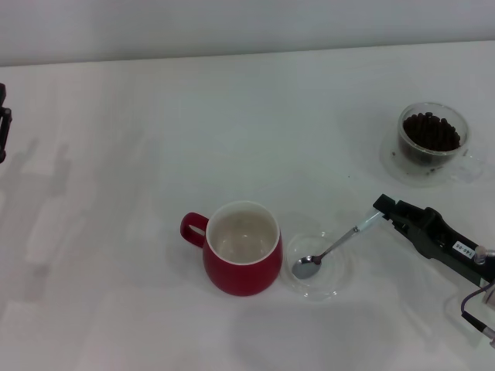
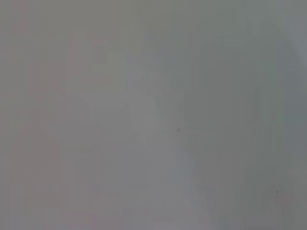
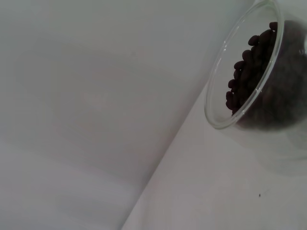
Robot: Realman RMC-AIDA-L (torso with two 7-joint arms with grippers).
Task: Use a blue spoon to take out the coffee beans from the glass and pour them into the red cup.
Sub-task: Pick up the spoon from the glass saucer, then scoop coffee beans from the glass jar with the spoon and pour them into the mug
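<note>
Red cup (image 1: 242,259): stood upright at the table's (image 1: 155,139) front centre, loop handle toward the robot's left, cream inside empty.
Blue spoon (image 1: 332,247): bowl rested in a clear saucer (image 1: 334,282) just right of the cup; handle slanted up to the right.
Right gripper (image 1: 384,209): closed on the spoon's handle end.
Glass (image 1: 432,141): far right, well apart from the cup.
Coffee beans (image 1: 431,131): piled inside the glass.
Left gripper (image 1: 4,124): at the left edge; finger opening could not be told.
</note>
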